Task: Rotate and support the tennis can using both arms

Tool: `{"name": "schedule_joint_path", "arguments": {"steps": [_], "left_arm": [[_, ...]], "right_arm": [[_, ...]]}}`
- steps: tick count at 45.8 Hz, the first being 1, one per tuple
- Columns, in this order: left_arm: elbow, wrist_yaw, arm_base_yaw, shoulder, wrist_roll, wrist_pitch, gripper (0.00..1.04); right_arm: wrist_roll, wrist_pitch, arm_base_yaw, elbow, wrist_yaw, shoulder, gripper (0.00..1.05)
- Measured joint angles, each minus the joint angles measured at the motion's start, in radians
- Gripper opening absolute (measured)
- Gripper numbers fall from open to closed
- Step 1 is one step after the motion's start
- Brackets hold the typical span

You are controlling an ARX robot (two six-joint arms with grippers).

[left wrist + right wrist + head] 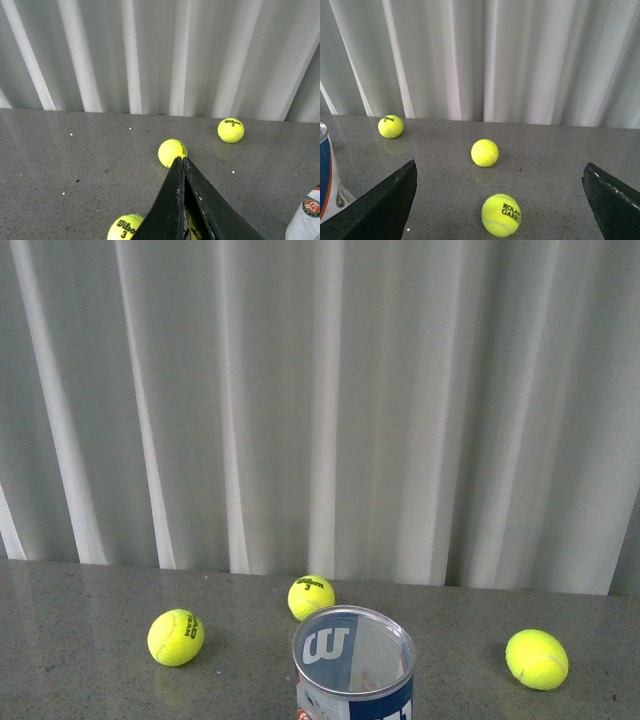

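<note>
The can (353, 665), marked "W", is stood with its lid on at the tabletop's (80, 640) near edge; left fingers (183, 167) are pressed together, right fingers (390, 200) spread apart.

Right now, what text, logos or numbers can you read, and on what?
"W": tennis can label.
"Wilson 3": far ball; also near ball.
"ROLAND GARROS": nearest ball.
Round orange emblem on the can: unreadable.
Front-view ball prints: too blurred.
</note>
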Motion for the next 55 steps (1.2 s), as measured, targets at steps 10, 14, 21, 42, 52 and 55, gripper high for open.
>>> {"name": "schedule_joint_path", "arguments": {"steps": [10, 14, 21, 42, 52, 55], "left_arm": [[-0.059, 0.091, 0.08, -0.122, 0.0, -0.068, 0.04], [-0.073, 0.124, 0.12, -0.166, 0.0, -0.095, 0.04], [-0.096, 0.124, 0.134, -0.243, 0.0, -0.149, 0.04], [-0.119, 0.128, 0.134, -0.455, 0.001, -0.305, 0.04], [-0.119, 0.128, 0.134, -0.54, 0.001, -0.388, 0.04], [-0.119, 0.128, 0.134, -0.56, 0.001, -0.408, 0.04]], "right_arm": [[0.0, 0.0, 0.0, 0.0, 0.0, 0.0, 0.98], [0.0, 0.0, 0.0, 0.0, 0.0, 0.0, 0.98], [0.0, 0.0, 0.0, 0.0, 0.0, 0.0, 0.98], [0.0, 0.0, 0.0, 0.0, 0.0, 0.0, 0.98], [0.0, 0.0, 0.0, 0.0, 0.0, 0.0, 0.98], [0.0, 0.0, 0.0, 0.0, 0.0, 0.0, 0.98]]}}
